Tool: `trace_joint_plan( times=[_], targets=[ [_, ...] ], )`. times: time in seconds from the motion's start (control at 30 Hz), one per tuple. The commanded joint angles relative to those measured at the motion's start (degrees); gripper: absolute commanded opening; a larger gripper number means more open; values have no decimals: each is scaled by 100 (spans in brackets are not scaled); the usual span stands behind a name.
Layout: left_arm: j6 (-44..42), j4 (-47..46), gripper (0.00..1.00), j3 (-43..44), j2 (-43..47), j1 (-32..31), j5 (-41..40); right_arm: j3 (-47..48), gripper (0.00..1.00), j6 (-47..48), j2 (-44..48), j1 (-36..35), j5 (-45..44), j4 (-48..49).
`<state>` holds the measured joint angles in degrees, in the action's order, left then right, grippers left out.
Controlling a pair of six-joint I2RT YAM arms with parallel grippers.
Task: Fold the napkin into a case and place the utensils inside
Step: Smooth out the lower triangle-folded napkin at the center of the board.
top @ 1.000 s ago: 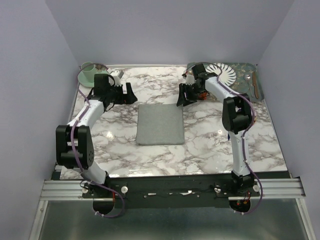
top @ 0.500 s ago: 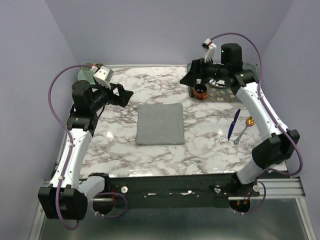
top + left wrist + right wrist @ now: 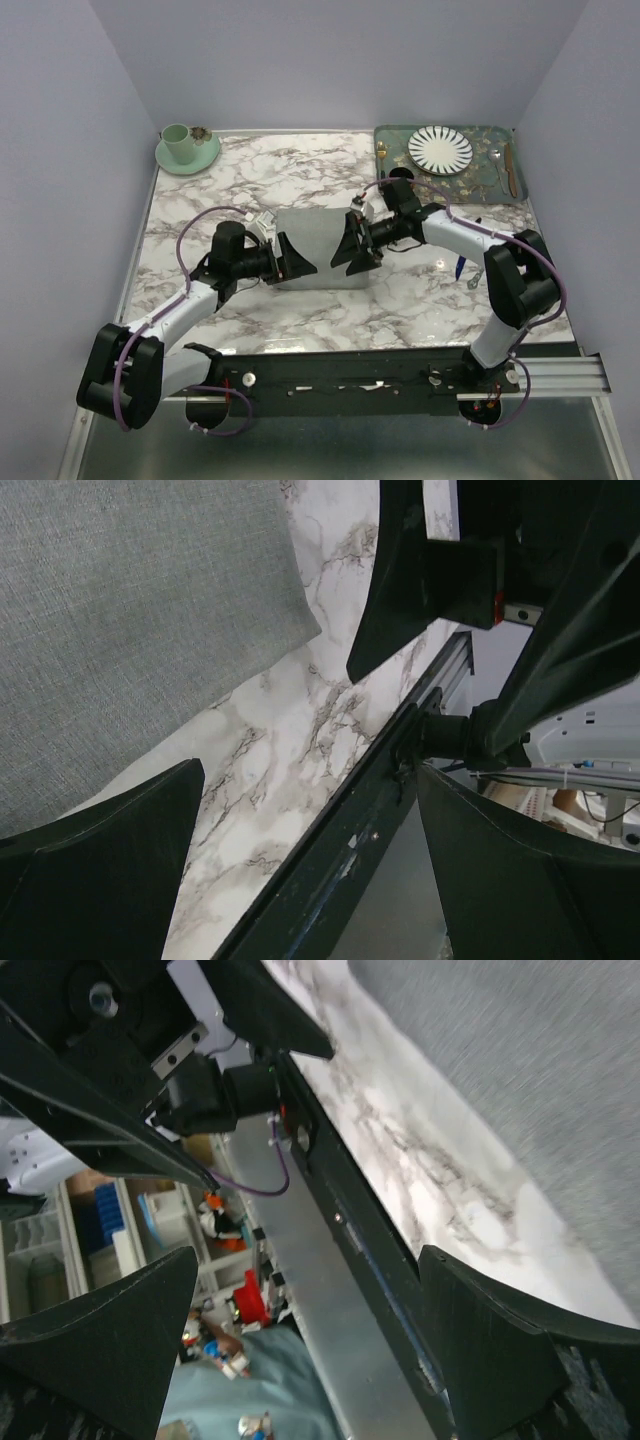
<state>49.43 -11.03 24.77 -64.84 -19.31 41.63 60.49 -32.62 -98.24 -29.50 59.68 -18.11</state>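
your left gripper [image 3: 292, 258] and right gripper [image 3: 354, 250] both spread wide, covering side edges of napkin [image 3: 322, 238] | utensils [image 3: 459, 267] near right edge of tabletop [image 3: 250, 190], mostly behind your arm (tips only)

Robot lab: marble-print table [image 3: 250, 180] inside plain lilac walls [image 3: 330, 60], aluminium rail [image 3: 560, 375], storage shelves [image 3: 70, 1250] beyond.

Bright, even overhead light fills the top view. The 2 arms [image 3: 180, 305] cast only soft, faint shadows on the table [image 3: 250, 180], which shows a pale sheen near its front edge. The left wrist view holds the napkin [image 3: 130, 610] weave sharp. The right wrist view is motion-smeared, its napkin [image 3: 520, 1050] streaked and its background blurred.
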Motion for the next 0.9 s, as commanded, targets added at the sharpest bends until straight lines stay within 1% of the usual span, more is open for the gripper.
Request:
trace_joint_plan(
  times=[0.0, 0.2, 0.23, 0.3, 0.37, 0.5, 0.53, 0.63, 0.73, 0.87],
  targets=[
    [796, -971, 99, -201, -116, -38, 21, -230, 100, -596, -81, -65, 272, 975],
    [778, -1472, 99, 62, -1082, -64, 477, -160, 100, -570, -617, -83, 290, 1134],
    [805, -1560, 99, 71, -1362, -64, 521, -178, 100, -535, -687, -83, 281, 1160],
    [858, -1736, 99, 28, -1601, -55, 706, -248, 100, -412, -985, -83, 263, 1152],
    [692, -1728, 99, -77, -1865, -47, 820, -327, 100, -290, -1188, -56, 281, 1152],
    [507, -1587, 99, -227, -2374, 304, 750, -512, 100, -131, -1619, 5, 211, 1152],
    [489, -1595, 99, -236, -2619, 505, 777, -529, 100, -104, -1811, 84, 211, 1152],
    [410, -1604, 99, -192, -3042, 726, 1030, -564, 100, -51, -2120, 259, 219, 1152],
    [322, -1613, 99, -254, -3201, 850, 1128, -626, 100, 19, -2147, 339, 211, 1117],
    [120, -1412, 99, -359, -3158, 1226, 1058, -749, 100, 185, -1963, 339, 202, 1029]
  ],
)
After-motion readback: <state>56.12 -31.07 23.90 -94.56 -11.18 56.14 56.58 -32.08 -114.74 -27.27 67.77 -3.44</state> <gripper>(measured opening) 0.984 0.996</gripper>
